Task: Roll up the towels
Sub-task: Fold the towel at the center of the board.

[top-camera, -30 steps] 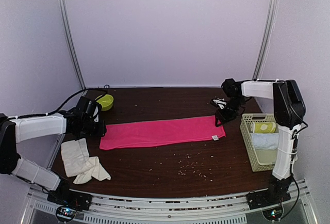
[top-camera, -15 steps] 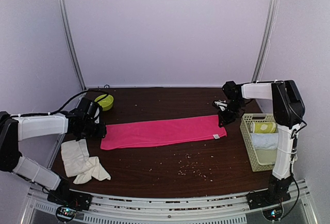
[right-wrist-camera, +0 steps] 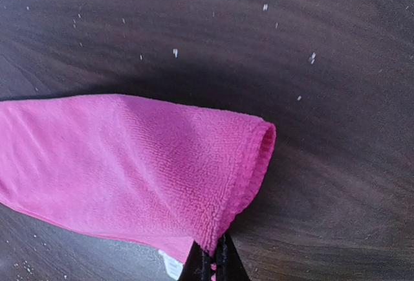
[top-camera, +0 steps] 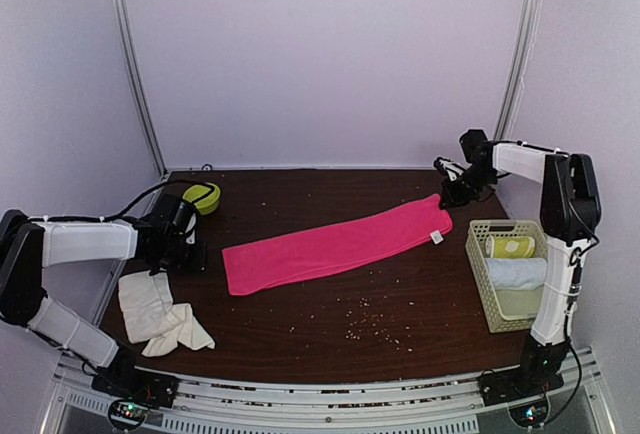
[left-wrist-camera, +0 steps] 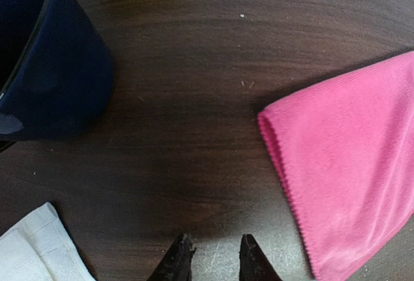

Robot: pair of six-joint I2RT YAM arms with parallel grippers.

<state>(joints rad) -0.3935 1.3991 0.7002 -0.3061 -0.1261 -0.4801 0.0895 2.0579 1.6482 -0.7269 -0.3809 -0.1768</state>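
Observation:
The bright pink towel [top-camera: 335,243] lies slantwise across the table, its right end raised toward the back right. My right gripper [top-camera: 456,188] is shut on that end's corner; in the right wrist view the folded pink towel [right-wrist-camera: 136,164] hangs from the closed right gripper [right-wrist-camera: 211,250]. The cream towel [top-camera: 160,310] lies crumpled at the front left, and one corner of this cream towel [left-wrist-camera: 32,250] shows in the left wrist view. My left gripper [top-camera: 188,250] hovers low over bare wood with its jaws a little apart and nothing between them. From the left gripper [left-wrist-camera: 213,241], the pink towel's left end [left-wrist-camera: 343,164] is off to the right.
A pale basket [top-camera: 480,254] at the right edge holds a yellow-green roll [top-camera: 510,247] and a white roll [top-camera: 516,272]. A yellow-green bowl [top-camera: 204,197] sits at the back left. A dark blue rounded vessel [left-wrist-camera: 45,61] is close to the left gripper. Crumbs [top-camera: 365,319] dot the front.
My right gripper closed on the pink towel's right corner and drew it toward the back right. The towel turned slantwise and its left end slid away from my left gripper, which barely moved.

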